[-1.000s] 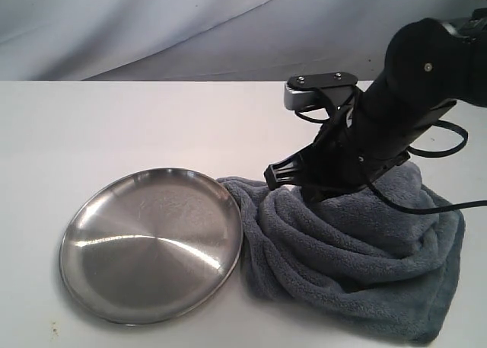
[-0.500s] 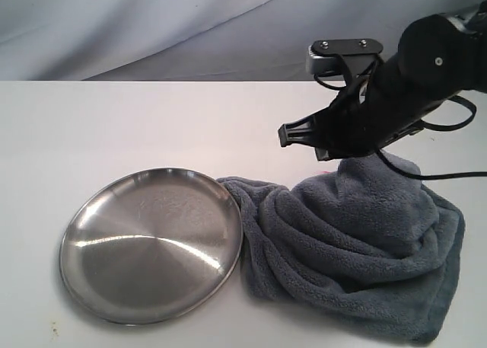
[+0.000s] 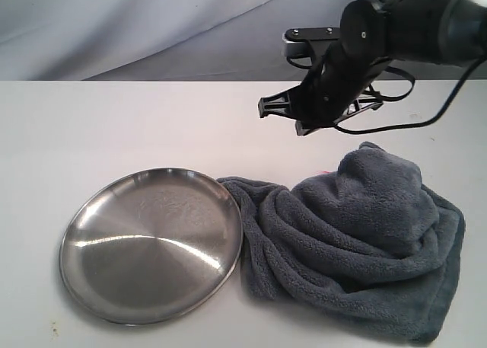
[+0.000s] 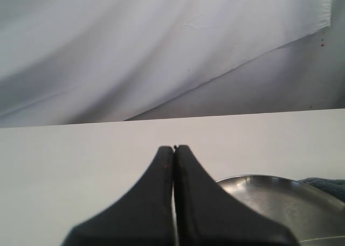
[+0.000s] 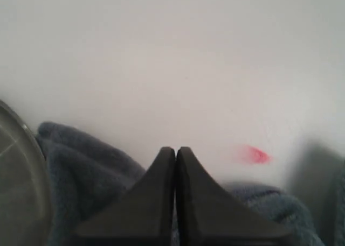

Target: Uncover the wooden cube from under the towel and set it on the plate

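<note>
The blue-grey towel (image 3: 358,234) lies bunched on the table against the plate's right rim, with a raised peak (image 3: 377,161) at its back. The wooden cube is hidden; no part of it shows in any view. The steel plate (image 3: 152,245) sits bare at front left. My right gripper (image 3: 291,118) hangs above the table just behind the towel, shut with nothing in it; its wrist view shows the closed gripper (image 5: 176,149) over the towel's edge (image 5: 81,165). My left gripper (image 4: 173,148) is shut, empty, beside the plate (image 4: 280,197).
A small red mark (image 5: 252,155) is on the white table behind the towel. A grey backdrop cloth (image 3: 152,28) hangs past the table's far edge. Black cables (image 3: 396,112) loop off the right arm.
My right gripper has moved off the towel toward the back. The towel was tugged into a peak and stays bunched over whatever is beneath it.
</note>
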